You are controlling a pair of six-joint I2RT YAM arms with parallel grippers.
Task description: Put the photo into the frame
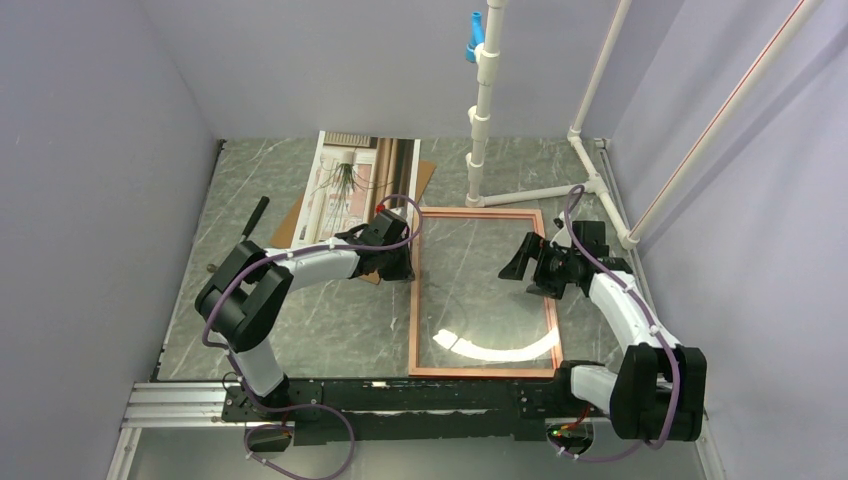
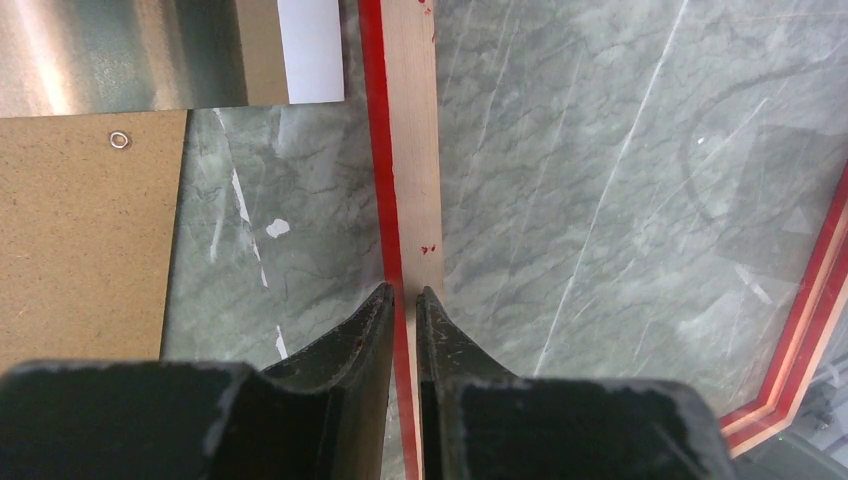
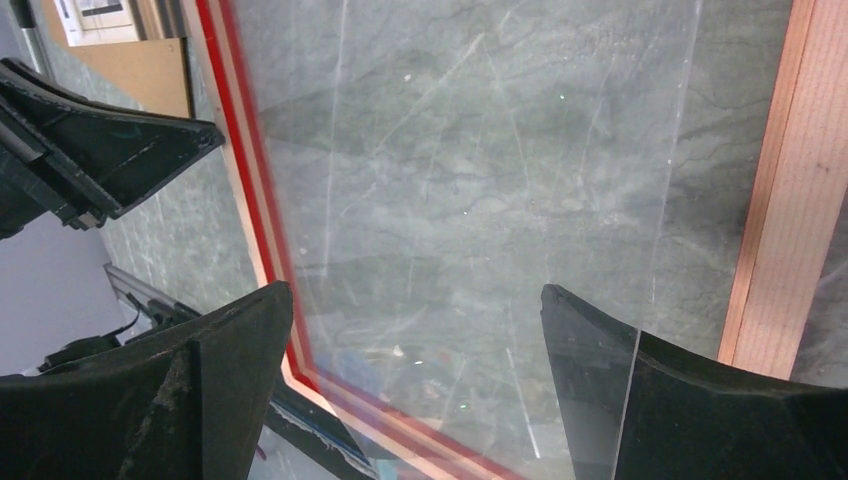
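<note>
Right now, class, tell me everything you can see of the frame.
The frame is a large, thin rectangle, pale copper-orange wood on the face turned up, bright red along its edges. A clear, scratched pane fills it, showing the marbled table it lies on. The left claw pinches its left rail; the right claw hangs open above the pane.

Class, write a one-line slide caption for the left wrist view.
Left gripper clamped on the frame, brown board on the table beside it.
</note>
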